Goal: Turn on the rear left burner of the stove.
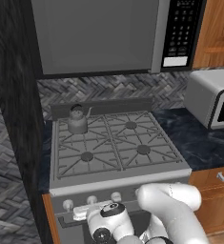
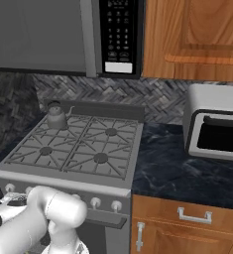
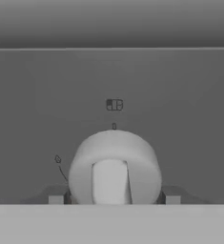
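Knob [image 3: 114, 167] sits directly before end effector [image 3: 114, 198].

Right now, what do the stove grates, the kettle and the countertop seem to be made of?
Stove grates: matte grey, probably cast iron, with thick radiating prongs. Kettle: dull grey metal, likely steel, though plainly shaded. Countertop: dark blue-black veined stone, perhaps polished marble or granite.

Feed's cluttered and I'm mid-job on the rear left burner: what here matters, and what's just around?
Job:
stove
rear left burner, under the kettle
white knob, straight ahead of the gripper, at the knob row

Just around:
kettle, sits on that burner
microwave
toaster oven
counter
wood cabinets
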### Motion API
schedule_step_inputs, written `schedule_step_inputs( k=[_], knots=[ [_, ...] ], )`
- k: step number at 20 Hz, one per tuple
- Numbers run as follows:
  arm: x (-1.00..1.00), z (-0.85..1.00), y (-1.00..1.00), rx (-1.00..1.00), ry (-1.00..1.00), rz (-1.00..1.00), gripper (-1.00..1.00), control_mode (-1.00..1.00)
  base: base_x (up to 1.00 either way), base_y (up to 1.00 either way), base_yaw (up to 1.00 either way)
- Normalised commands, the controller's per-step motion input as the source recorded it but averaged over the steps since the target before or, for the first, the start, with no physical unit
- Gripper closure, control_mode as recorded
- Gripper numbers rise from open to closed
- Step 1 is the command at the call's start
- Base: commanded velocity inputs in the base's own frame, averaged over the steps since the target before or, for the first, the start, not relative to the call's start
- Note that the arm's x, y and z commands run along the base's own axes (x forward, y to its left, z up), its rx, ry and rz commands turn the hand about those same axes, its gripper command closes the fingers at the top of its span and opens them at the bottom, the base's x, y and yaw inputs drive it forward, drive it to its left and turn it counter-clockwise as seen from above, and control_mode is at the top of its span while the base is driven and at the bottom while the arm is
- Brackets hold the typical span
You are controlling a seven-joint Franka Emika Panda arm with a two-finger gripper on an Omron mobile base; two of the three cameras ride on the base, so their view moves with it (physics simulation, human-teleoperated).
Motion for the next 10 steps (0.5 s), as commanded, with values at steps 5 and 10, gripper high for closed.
schedule_step_inputs(
  k=[5, 10],
  knots=[
    [0.00, -0.03, 0.07, -0.46, 0.06, 0.00, 1.00, -1.00, 0.00, 0.00, 0.00],
    [0.00, -0.07, 0.11, -0.53, 0.00, 0.00, 1.00, -1.00, 0.00, 0.00, 0.00]
  ],
)
